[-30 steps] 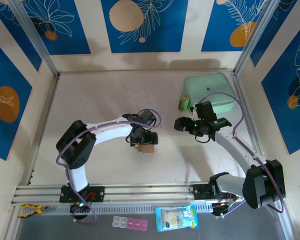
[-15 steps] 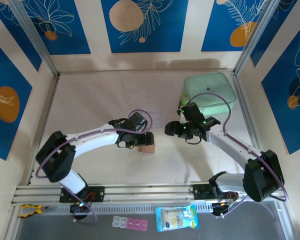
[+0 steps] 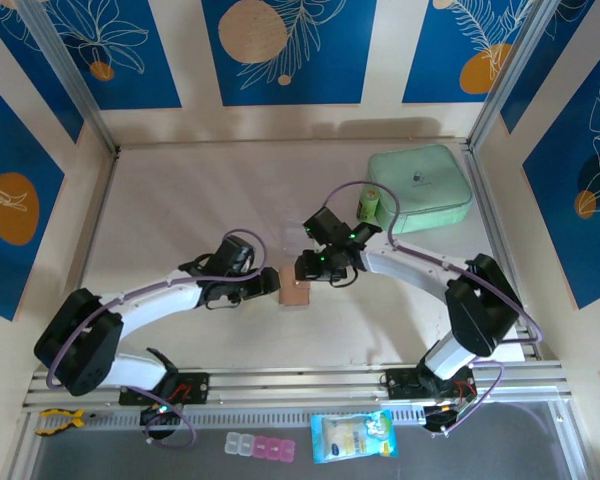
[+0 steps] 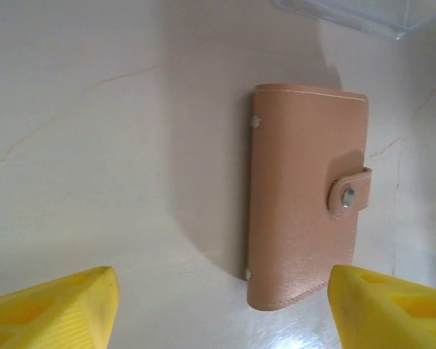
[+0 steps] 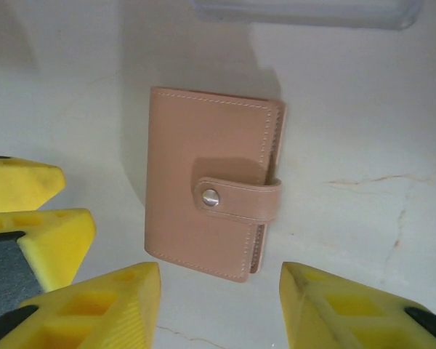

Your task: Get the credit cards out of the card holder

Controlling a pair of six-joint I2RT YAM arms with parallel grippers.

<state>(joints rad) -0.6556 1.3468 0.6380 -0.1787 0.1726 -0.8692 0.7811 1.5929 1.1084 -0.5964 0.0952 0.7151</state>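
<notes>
The card holder (image 3: 296, 292) is a tan leather wallet lying flat mid-table, folded shut with its snap strap fastened. The credit cards are hidden inside it. My left gripper (image 3: 271, 285) stands open just left of it; in the left wrist view the card holder (image 4: 305, 196) lies ahead, its near end partly between the left gripper's (image 4: 221, 313) yellow fingertips. My right gripper (image 3: 302, 268) hovers open at the holder's far side; in its view the card holder (image 5: 211, 182) sits just beyond the right gripper (image 5: 221, 305), untouched.
A mint-green zip case (image 3: 420, 190) stands at the back right with a small green bottle (image 3: 368, 207) beside it. Pill boxes (image 3: 260, 447) and a blue packet (image 3: 353, 437) lie in front of the near rail. The left gripper's fingers (image 5: 29, 185) show at the left of the right wrist view.
The right arm has swung left from the green case to the card holder, its jaws narrowing. The left arm has moved a little left, with its gripper still beside the holder.
</notes>
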